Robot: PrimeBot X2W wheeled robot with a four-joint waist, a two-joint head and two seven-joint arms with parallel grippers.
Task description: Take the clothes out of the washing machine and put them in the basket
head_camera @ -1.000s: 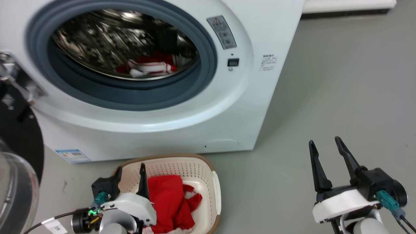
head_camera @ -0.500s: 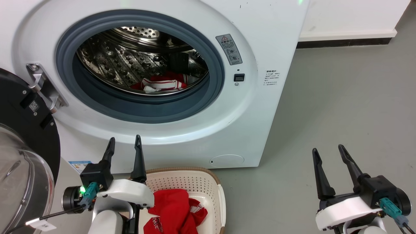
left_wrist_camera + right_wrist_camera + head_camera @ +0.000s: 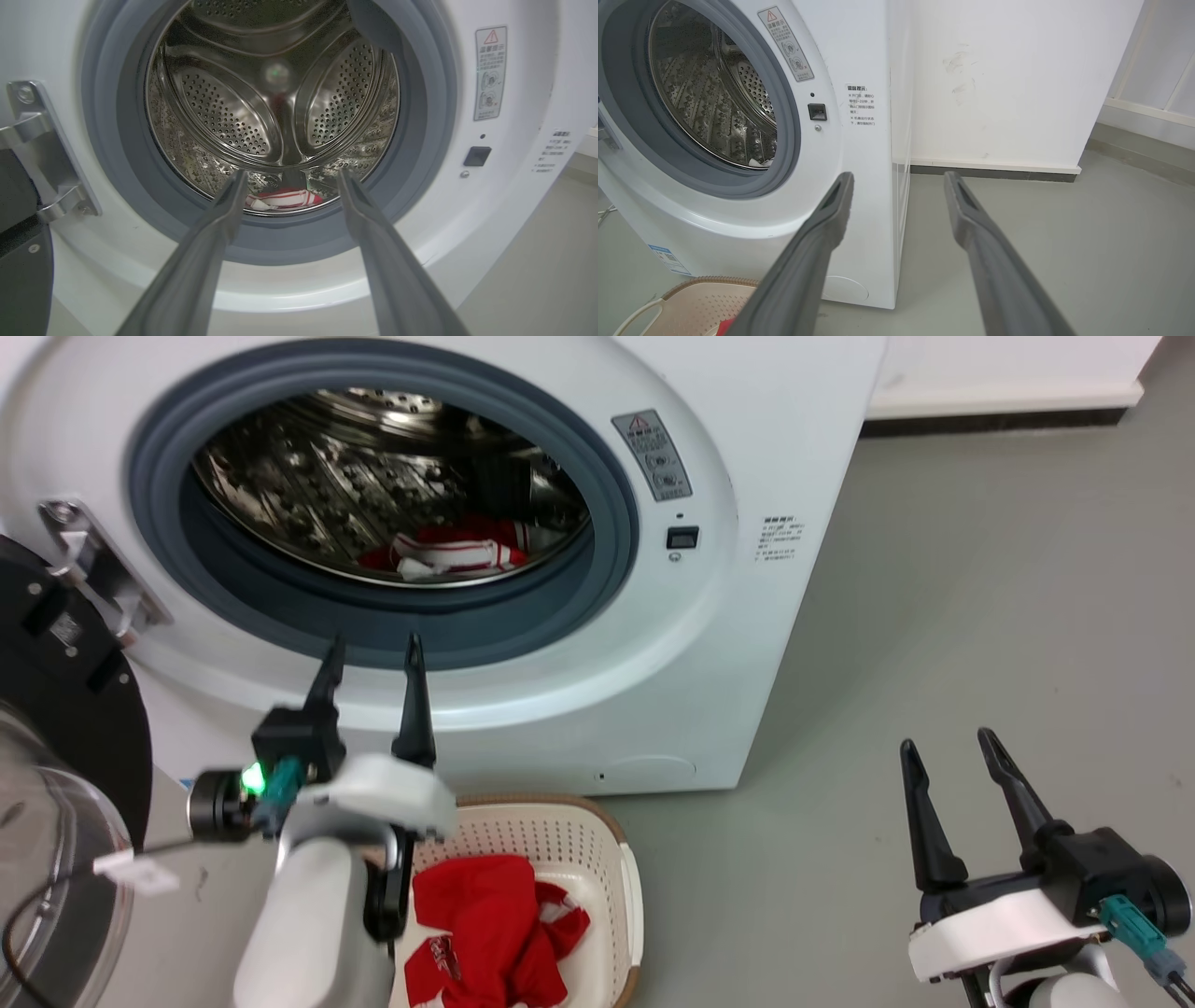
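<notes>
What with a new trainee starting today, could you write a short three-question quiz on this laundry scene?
1. True or false: the basket already holds a red garment.
2. The left gripper is: A) open, aimed at the washing machine; B) shut on cloth; C) down inside the basket.
3. Fill in: the striped garment not yet fetched lies in the machine's ____.

Key: 1 true; 2 A; 3 drum.
</notes>
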